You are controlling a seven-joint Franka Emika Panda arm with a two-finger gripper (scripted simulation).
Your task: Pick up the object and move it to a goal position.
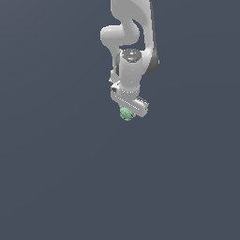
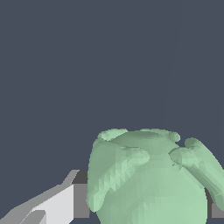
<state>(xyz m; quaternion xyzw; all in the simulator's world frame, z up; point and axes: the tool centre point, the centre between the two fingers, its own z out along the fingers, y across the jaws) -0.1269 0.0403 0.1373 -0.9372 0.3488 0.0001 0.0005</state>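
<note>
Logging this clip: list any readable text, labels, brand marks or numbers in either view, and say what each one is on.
None: no text, label, brand mark or number is readable in either view.
The white arm and the claw show plain surfaces with no markings.
The pale green knobbly object, sitting between the claw's fingers, is plain too.
The dark grey background carries no signs.

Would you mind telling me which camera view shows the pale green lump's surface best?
The wrist view: the pale green lump fills much of the frame, its knobbly ridges clear. In the exterior view it is only a tiny green blob under the gripper, partly hidden.
</note>
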